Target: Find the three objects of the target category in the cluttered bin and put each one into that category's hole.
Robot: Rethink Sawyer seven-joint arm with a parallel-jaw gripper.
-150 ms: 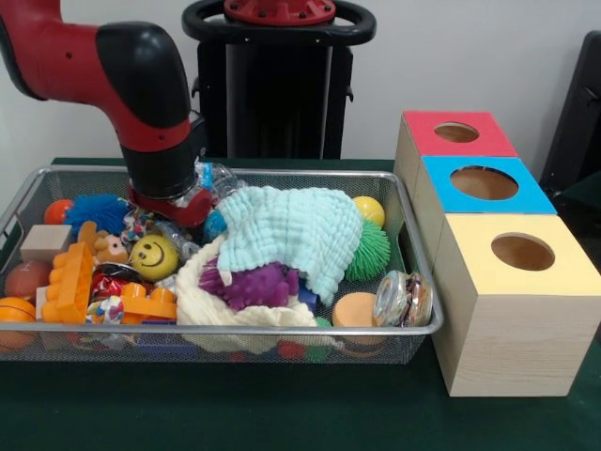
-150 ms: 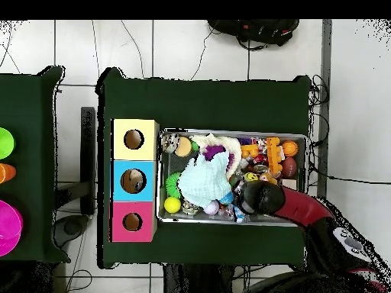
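The target category is not stated, so I cannot name the three objects. The bin (image 1: 413, 324) holds several candidates. Balls: a yellow smiley ball (image 1: 154, 256), a yellow ball (image 1: 369, 209) at the far right corner, and orange balls at the left end. Spiky toys: a blue one (image 1: 100, 211), a green one (image 1: 370, 252) and a purple one (image 1: 252, 284).

Handling, as I judge it:
- The balls are light, smooth and likely to roll. I would grip across the widest part, from straight above.
- The spiky toys look soft and will give under pressure. I would close on the body, not on the spikes.
- The pale green cloth (image 1: 291, 230) is limp and covers the middle of the bin. More objects may lie under it.
- The orange blocks (image 1: 72, 282) are stiff, with flat sides that suit a pinch.

The three boxes (image 1: 512, 315) stand just beside the bin's right end in the front view. Their tops are red, blue and yellow, and each has a round hole.

My claw (image 1: 172, 200) is down in the far left part of the bin, among crinkled clear plastic (image 1: 216, 178) and beside the cloth. My wrist hides it in both views. I cannot tell whether it is parted, closed, or gripping anything.
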